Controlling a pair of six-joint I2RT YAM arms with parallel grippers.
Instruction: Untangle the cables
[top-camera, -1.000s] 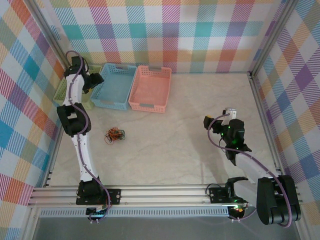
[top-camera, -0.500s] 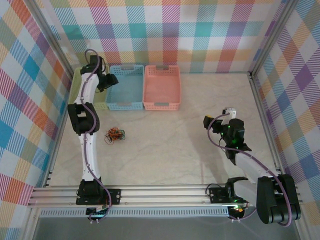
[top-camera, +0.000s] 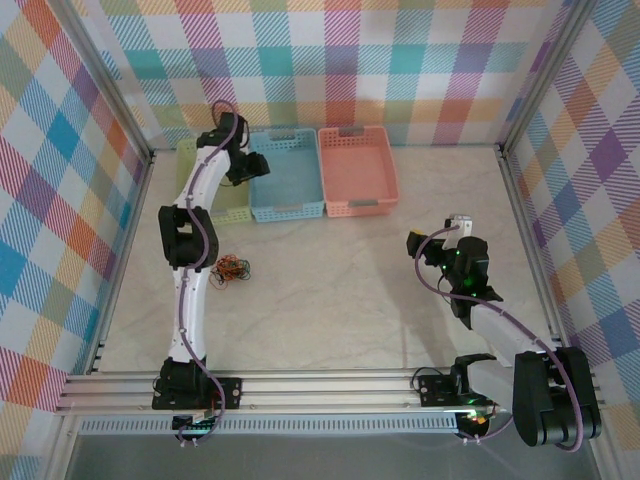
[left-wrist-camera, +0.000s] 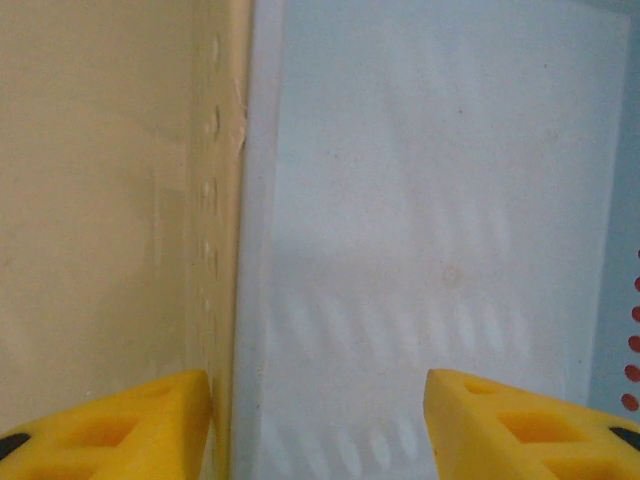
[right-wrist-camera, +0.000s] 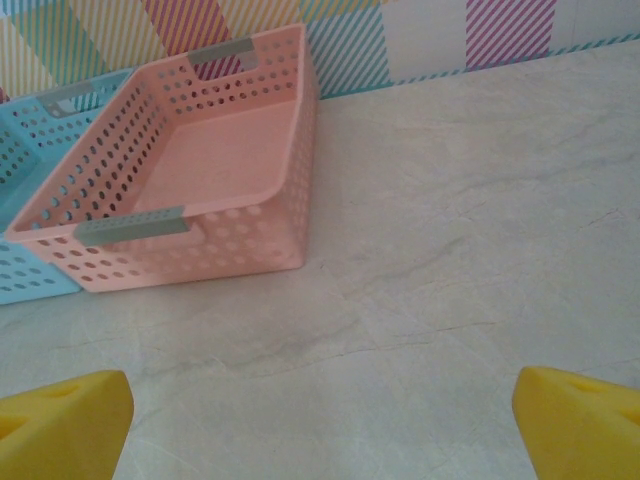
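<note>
Left gripper (left-wrist-camera: 315, 400) half open, holding nothing, astride the wall between green basket (left-wrist-camera: 100, 200) and blue basket (left-wrist-camera: 430, 200), at 11 o'clock. Right gripper (right-wrist-camera: 320, 425) wide open, empty. Cables (top-camera: 231, 268) at 9 o'clock, untouched. Risk: pinching that wall, dragging baskets away by mistake.

Three baskets with little holes sit in a row at the back of the pale table (top-camera: 350, 300). The green basket (top-camera: 232, 203) is on my left, the blue basket (top-camera: 290, 175) is in the middle, and the pink basket (top-camera: 357, 170) is on the right. Up close, I see the green wall touching the blue one. The pink basket has grey handles. Bright checked walls (top-camera: 400, 70) stand all around, and a metal rail (top-camera: 330, 385) runs along the near edge.
</note>
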